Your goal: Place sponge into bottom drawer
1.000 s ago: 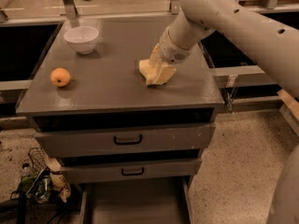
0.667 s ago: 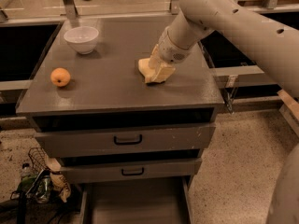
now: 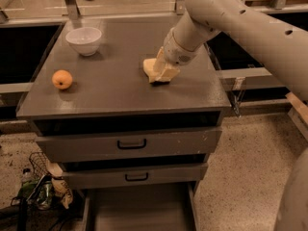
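Note:
The pale yellow sponge (image 3: 153, 68) lies on the grey cabinet top (image 3: 115, 88), right of centre. My gripper (image 3: 166, 73) comes down from the upper right and sits right on the sponge, its wrist covering the sponge's right part. At the foot of the cabinet the bottom drawer (image 3: 139, 211) is pulled out, and its flat grey interior shows.
A white bowl (image 3: 83, 40) stands at the back left of the top, and an orange fruit (image 3: 62, 79) lies near the left edge. The two upper drawers with black handles (image 3: 132, 144) are slightly ajar. Clutter and a wire basket (image 3: 41, 189) sit on the floor at lower left.

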Action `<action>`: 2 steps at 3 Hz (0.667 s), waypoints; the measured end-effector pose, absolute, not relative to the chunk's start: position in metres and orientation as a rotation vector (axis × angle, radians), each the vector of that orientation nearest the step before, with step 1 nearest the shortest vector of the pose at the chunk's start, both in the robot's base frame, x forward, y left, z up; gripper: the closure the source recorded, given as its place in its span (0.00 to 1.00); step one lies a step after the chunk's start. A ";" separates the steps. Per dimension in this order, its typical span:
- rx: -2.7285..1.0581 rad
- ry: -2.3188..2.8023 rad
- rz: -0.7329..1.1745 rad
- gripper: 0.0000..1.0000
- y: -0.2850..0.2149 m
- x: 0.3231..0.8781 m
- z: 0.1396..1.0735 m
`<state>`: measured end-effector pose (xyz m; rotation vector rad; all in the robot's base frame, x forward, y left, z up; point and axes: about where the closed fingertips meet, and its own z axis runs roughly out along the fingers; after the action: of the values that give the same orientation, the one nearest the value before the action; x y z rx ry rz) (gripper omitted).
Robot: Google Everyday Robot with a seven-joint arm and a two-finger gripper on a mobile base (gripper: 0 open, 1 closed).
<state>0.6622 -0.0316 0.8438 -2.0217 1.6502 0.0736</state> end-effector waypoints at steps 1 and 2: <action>-2.022 1.651 0.074 1.00 -0.032 0.662 0.844; -2.011 1.670 0.100 1.00 -0.030 0.662 0.845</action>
<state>0.6618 -0.0300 0.8453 -2.0113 1.6702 0.1005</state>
